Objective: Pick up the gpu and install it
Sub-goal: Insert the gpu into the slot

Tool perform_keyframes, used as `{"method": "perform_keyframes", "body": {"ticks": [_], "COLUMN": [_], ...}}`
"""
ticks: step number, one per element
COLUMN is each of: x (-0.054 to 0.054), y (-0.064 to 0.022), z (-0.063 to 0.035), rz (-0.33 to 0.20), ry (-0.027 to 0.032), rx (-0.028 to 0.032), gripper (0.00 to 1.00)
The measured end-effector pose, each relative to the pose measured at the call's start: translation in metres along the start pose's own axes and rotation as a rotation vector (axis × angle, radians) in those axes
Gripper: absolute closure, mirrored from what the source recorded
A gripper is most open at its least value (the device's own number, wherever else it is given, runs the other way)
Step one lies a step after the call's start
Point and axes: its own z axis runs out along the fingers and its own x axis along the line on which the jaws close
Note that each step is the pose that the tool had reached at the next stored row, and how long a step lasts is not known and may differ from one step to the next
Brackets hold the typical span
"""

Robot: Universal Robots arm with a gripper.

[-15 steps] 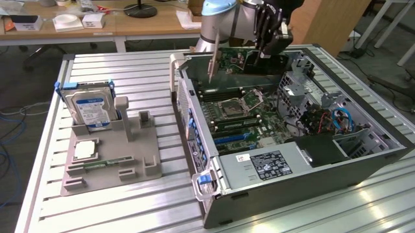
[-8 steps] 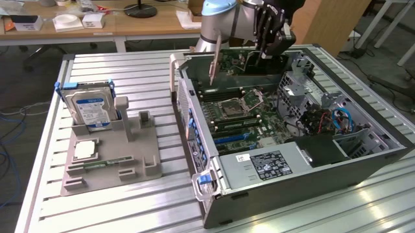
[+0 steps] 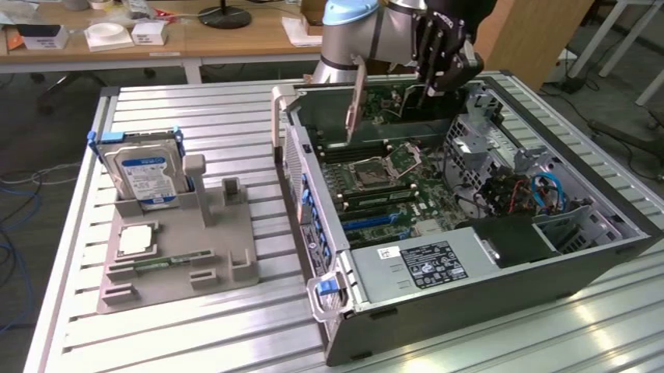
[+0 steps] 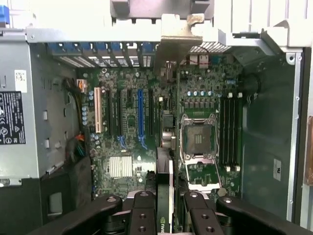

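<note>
My gripper (image 3: 442, 81) hangs over the far end of the open computer case (image 3: 612, 233), shut on the gpu (image 3: 400, 105). The gpu is a thin dark card held on edge above the motherboard (image 3: 384, 183), its pale metal bracket (image 3: 356, 101) pointing down toward the exterior view's left. In the wrist view the gpu (image 4: 164, 161) runs edge-on between my gripper's (image 4: 166, 213) black fingers (image 4: 143, 215), and its bracket (image 4: 178, 41) reaches the case's rear slot openings. Below it lie the expansion slots, among them a long blue slot (image 4: 141, 115). The card does not touch the board.
A grey fixture (image 3: 223, 249) on the exterior view's left holds a hard drive (image 3: 145, 175), a CPU (image 3: 136, 239) and a green memory stick (image 3: 166, 262). Inside the case are the CPU socket (image 4: 198, 137), the power supply (image 3: 436, 260) and cables (image 3: 534, 194). The slatted metal table (image 3: 207, 334) carries everything.
</note>
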Motion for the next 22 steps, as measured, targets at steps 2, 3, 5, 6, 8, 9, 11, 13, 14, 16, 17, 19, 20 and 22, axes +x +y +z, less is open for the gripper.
{"method": "perform_keyframes", "body": {"ticks": [2, 3, 5, 6, 8, 9, 11, 13, 14, 16, 17, 19, 20, 22], "x": [0.0, 0.0, 0.0, 0.0, 0.001, 0.001, 0.001, 0.001, 0.001, 0.001, 0.001, 0.001, 0.002, 0.004], "y": [0.0, 0.0001, 0.0002, 0.0003, 0.0004, 0.0004, 0.0005, 0.0007, 0.0008, 0.0009, 0.0009, 0.001, 0.001, 0.0009], "z": [0.0021, 0.0038, 0.0074, 0.0092, 0.0127, 0.0139, 0.017, 0.0205, 0.0221, 0.0258, 0.0276, 0.0312, 0.0329, 0.0366], "rz": [0.0, 0.001, 0.008, 0.018, 0.057, 0.071, 0.074, 0.064, 0.049, 0.03, 0.026, 0.026, 0.026, 0.026], "ry": [-0.0002, -0.0002, 0.0, 0.0003, 0.0013, 0.0018, 0.0017, 0.0017, 0.0013, 0.0007, 0.0005, 0.0004, 0.0006, 0.0005], "rx": [0.0021, 0.0022, 0.0025, 0.0029, 0.0047, 0.0052, 0.0054, 0.0042, 0.0024, 0.0013, 0.0011, 0.0011, 0.0009, 0.001], "gripper": [0.73, 0.73, 0.73, 0.73, 0.73, 0.73, 0.73, 0.73, 0.73, 0.73, 0.73, 0.73, 0.73, 0.73]}}
